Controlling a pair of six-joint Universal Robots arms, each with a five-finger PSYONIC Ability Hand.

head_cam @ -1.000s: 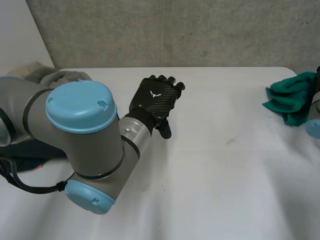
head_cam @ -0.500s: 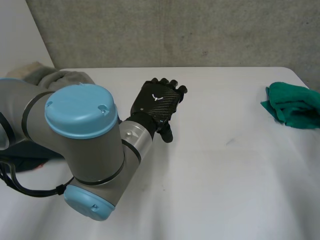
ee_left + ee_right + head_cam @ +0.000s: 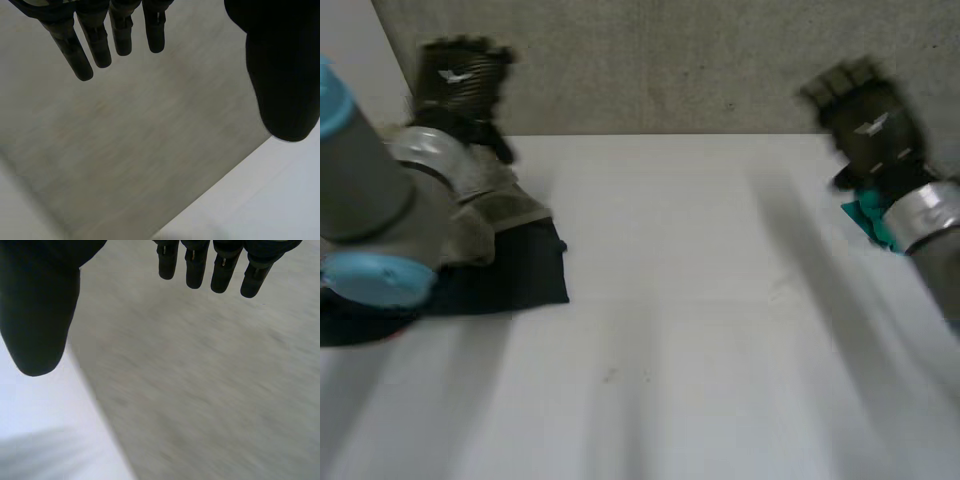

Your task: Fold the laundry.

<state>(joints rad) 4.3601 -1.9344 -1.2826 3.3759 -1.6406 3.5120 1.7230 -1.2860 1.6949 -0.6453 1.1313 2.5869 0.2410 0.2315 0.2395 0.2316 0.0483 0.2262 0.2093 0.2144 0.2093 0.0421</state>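
Head cam: the middle and near side of the table point(image 3: 700, 330) are open white surface, so I have plenty of room to move there. Its far edge runs along the grey wall point(image 3: 670, 60). Left hand point(image 3: 460, 80) is up over the table's far-left corner, in front of the wall. Right hand point(image 3: 870, 125) is up over the table's far-right end. Left fingers point(image 3: 95, 45) are straight, set apart from the thumb, holding and touching nothing; past them my wrist cam sees wall and a strip of table. Right fingers point(image 3: 196, 270) are the same: straight, empty, clear of everything. Laundry: a dark cloth point(image 3: 515, 275) lies on the table's left side, with a grey-beige cloth point(image 3: 510, 205) bunched on its far part, both partly behind the left arm point(image 3: 370, 200). A teal cloth point(image 3: 870, 222) sits bunched at the table's right edge, mostly hidden by the right arm point(image 3: 925, 220), so I can't read its shape.
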